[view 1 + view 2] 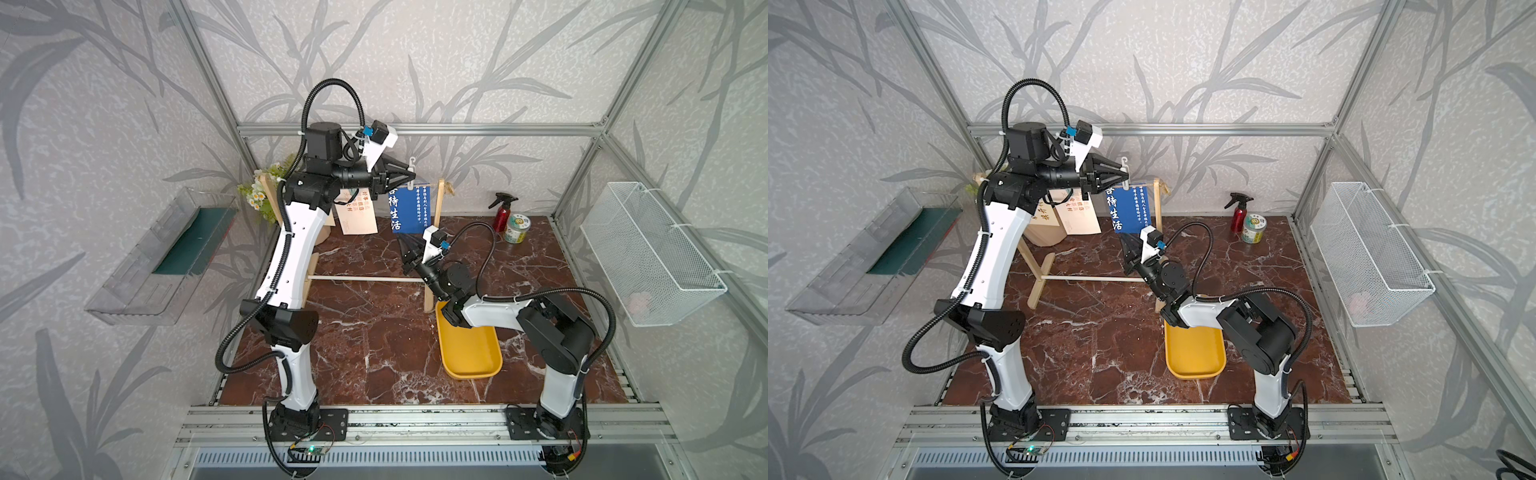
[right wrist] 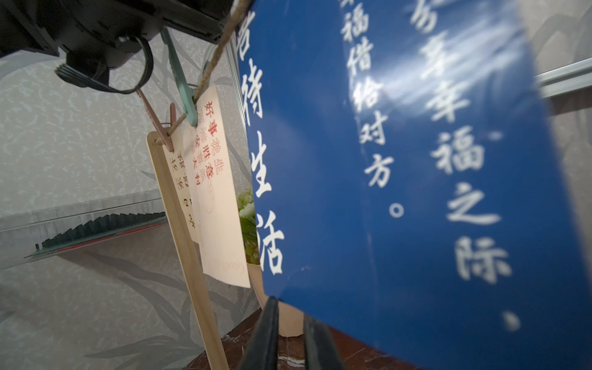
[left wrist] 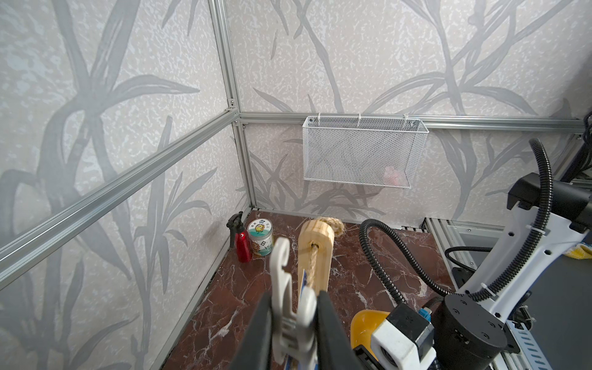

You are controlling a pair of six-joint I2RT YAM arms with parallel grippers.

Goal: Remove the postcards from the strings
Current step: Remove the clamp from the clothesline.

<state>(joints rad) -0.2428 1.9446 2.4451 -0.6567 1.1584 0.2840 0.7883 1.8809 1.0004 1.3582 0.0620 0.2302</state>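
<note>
The dark blue postcard [image 1: 409, 210] [image 1: 1128, 210] [image 2: 416, 160] hangs from the jute string [image 3: 314, 259] [image 2: 221, 41] by a grey clothespeg [image 3: 282, 272]. My left gripper [image 1: 409, 174] [image 3: 293, 304] is at the string and shut on that peg. My right gripper [image 1: 405, 237] [image 2: 290, 304] is closing on the blue card's bottom edge. Further left along the string hangs the pink-white postcard [image 1: 357, 216] [image 2: 214, 198] on a teal peg [image 2: 179, 73]. Beyond it the cream postcard [image 1: 1042, 228] [image 2: 184, 192] hangs on a pink peg [image 2: 160, 128], partly hidden by my left arm.
The wooden rack's right post [image 1: 436, 208] and white dowel [image 1: 365, 279] stand on the marble floor. A yellow tray [image 1: 469, 349] lies under my right arm. A red spray bottle [image 1: 500, 212] and a can [image 1: 516, 228] stand back right. A wire basket [image 1: 648, 253] hangs on the right wall, a clear shelf [image 1: 158, 257] on the left.
</note>
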